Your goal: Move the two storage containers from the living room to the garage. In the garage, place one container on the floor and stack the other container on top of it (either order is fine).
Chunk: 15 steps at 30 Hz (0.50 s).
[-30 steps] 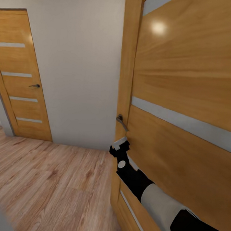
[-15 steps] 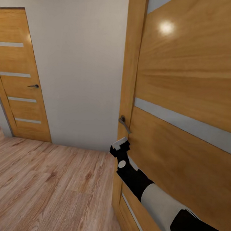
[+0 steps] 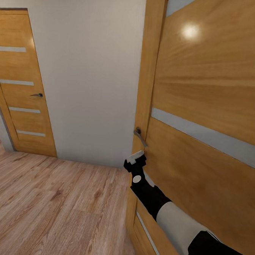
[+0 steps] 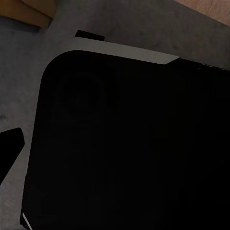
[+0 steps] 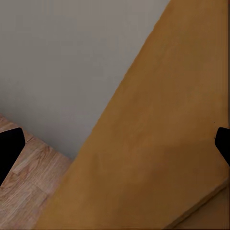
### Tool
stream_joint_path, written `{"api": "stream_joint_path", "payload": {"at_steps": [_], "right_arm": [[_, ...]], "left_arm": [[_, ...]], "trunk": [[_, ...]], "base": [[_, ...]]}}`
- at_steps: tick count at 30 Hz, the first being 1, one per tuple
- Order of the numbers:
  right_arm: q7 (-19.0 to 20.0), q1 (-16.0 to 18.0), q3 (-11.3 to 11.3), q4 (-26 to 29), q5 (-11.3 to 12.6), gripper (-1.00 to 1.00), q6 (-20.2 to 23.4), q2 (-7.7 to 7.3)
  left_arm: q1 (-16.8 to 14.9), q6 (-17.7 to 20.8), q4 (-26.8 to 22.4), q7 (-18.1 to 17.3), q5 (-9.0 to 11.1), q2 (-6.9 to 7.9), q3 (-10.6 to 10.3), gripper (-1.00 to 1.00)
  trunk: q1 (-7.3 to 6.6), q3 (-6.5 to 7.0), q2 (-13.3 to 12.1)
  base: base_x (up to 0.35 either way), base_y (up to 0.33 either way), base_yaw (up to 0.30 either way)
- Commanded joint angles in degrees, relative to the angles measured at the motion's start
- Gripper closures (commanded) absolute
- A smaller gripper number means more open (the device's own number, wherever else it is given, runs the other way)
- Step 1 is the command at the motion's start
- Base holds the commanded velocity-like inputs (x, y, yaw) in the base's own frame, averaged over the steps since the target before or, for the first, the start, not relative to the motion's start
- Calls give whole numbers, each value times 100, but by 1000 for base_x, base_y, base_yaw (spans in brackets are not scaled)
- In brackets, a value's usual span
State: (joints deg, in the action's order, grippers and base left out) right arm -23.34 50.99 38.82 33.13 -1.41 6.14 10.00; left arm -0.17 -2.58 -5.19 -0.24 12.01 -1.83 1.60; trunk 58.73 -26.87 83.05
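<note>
The two storage containers are out of view. In the head view my right arm reaches forward to a tall wooden door (image 3: 206, 91) at the right, and my right gripper (image 3: 134, 161) sits just below its metal lever handle (image 3: 139, 135), close to the door's edge. In the right wrist view the right gripper (image 5: 115, 148) is open, its dark fingertips (image 5: 9, 148) far apart with only door panel and grey wall between them. The left gripper (image 4: 115, 148) hangs over the robot's black base (image 4: 129, 143), with one dark fingertip (image 4: 9, 146) at the frame edge.
A pale grey wall (image 3: 89, 71) stands ahead. A second, shut wooden door (image 3: 22, 82) with a lever handle is at the far left. Light wood-plank flooring (image 3: 53, 206) stretches across the lower left.
The near door's edge and handle have shifted a little to the right in the head view, and my right gripper has moved with them. The far door has barely shifted.
</note>
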Motion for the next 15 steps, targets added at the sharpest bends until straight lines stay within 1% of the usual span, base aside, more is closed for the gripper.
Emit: {"api": "stream_joint_path", "payload": {"at_steps": [1, 5, 10, 12, 13, 14, 15], "right_arm": [[-48, 13, -44, 1, -17, -100, 57, 0], [-48, 84, -74, -5, -17, -100, 66, 0], [-48, 323, -83, -158, -14, -100, 104, -5], [-43, 611, -86, -588, 5, -100, 93, -17], [-40, 687, -93, -708, 9, -100, 87, -19], [-23, 887, -141, -1024, 14, -100, 64, -21], [-18, 937, -162, -1099, 15, -100, 55, -22]], "left_arm": [[-1, -15, 0, -3, 26, -1, 13, -100], [-1, -15, 0, -3, 23, -1, 11, -100], [-1, -15, 0, -3, 24, -1, 13, -100], [-1, -15, 0, -3, 24, -1, 15, -100], [-1, -15, 0, -3, 25, -1, 15, -100], [-1, -15, 0, -3, 28, -1, 15, -100], [-1, -15, 0, -3, 26, -1, 15, -100]], "trunk": [[0, -6, 3], [0, -6, 3], [0, -6, 3], [0, -6, 3], [0, -6, 3], [0, -6, 3], [0, -6, 3]], "base": [[0, 0, 0], [0, 0, 0], [0, 0, 0], [0, 0, 0], [0, 0, 0], [0, 0, 0], [0, 0, 0]]}}
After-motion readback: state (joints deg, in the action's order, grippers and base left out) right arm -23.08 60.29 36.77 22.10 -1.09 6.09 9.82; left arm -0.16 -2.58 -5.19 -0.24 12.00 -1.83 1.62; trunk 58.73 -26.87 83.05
